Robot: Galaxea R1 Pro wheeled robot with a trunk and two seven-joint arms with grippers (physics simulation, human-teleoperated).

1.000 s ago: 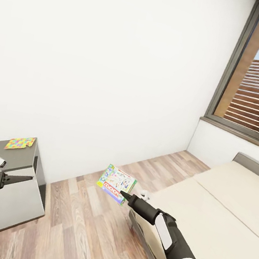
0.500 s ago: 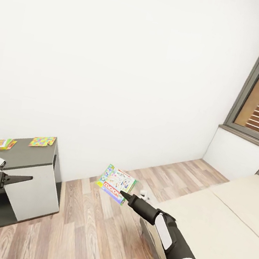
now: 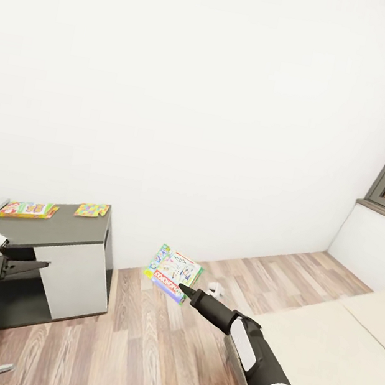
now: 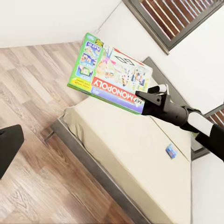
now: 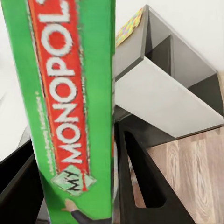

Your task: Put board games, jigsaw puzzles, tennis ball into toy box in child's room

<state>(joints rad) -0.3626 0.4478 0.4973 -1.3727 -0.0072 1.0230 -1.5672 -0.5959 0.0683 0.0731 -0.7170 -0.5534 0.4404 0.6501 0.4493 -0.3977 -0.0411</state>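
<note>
Our right tool (image 3: 186,291) grips the Monopoly board game (image 3: 172,273) by its edge, holding it above the wood floor (image 3: 146,348) beside the bed (image 3: 327,361). The dark worktop (image 3: 53,228), carrying a second game (image 3: 28,209) and a jigsaw puzzle (image 3: 92,209), lies to the left, nearer our left tool (image 3: 37,265), which is open and empty. Against a second ago, our view has swung left; the window has slid toward the edge.

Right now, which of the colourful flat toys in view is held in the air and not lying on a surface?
The Monopoly board game, gripped at its edge by the right end effector above the wood floor. The other two flat toys lie on the dark desk top.
</note>
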